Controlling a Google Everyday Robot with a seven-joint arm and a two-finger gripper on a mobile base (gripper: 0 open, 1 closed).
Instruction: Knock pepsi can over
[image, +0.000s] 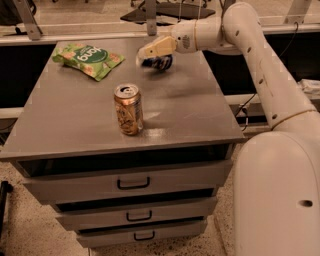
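Note:
The pepsi can (159, 62) is dark blue with a red-white patch. It is tipped over at the far middle of the grey table top (190, 107), partly hidden under the gripper. My gripper (145, 52) reaches in from the right at the end of the white arm and sits right over and against the can. A gold can (128, 109) stands upright nearer the front, well apart from the gripper.
A green snack bag (89, 58) lies at the far left corner of the table. The table has three drawers (134, 183) in its front. My white base (277, 195) stands at the right of the table. A rail runs behind the table.

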